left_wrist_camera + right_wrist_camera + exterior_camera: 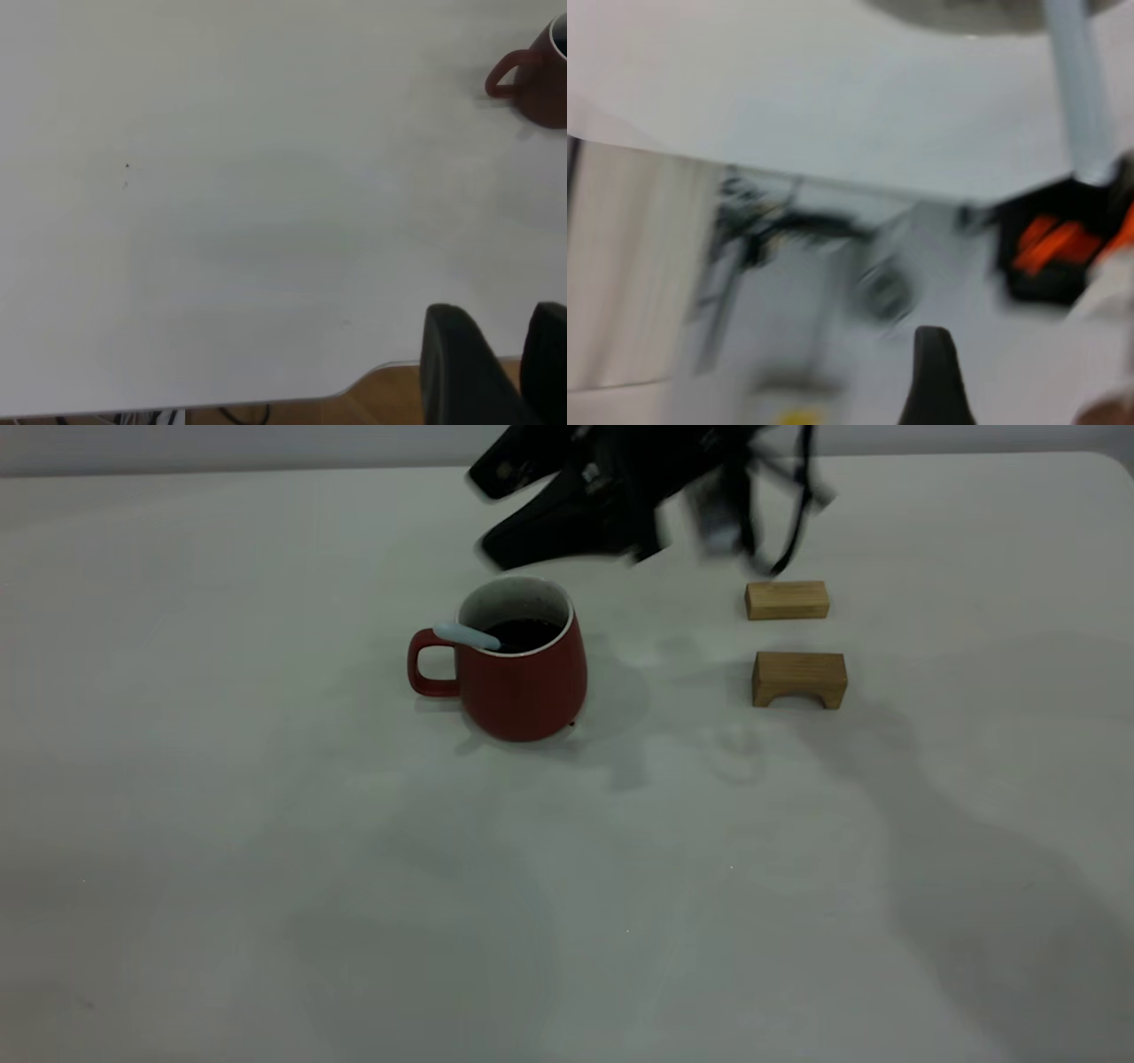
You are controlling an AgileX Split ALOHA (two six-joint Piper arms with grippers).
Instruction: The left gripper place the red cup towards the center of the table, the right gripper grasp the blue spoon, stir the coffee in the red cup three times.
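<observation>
Bare table (pixel 266 921) fills the near part of what we see, off-white and plain. Farther back, close to the middle of the table, stands the red cup (pixel 516 669), upright, with its loop handle turned toward the left arm's side. We see dark coffee (pixel 523 634) inside it. The blue spoon (pixel 467 636) rests in the cup, its pale handle leaning on the rim above the cup's handle and sticking out a little, and no claw holds it. Beside the cup, well apart on the right arm's side, sit two wooden blocks (pixel 797 677). Behind the cup a black arm hangs in the air, and we take it for the right gripper (pixel 567 514). It looks smeared, so we cannot tell if its claw is open or closed, but it holds nothing that we can see. Only two dark fingertips of the left gripper (pixel 496 363) show in its own wrist view, with a gap between them, out by the table's edge and far from the cup, holding nothing. We think the cup is already in its place and the spoon is already in the coffee. How many stirs are done, we cannot tell.
</observation>
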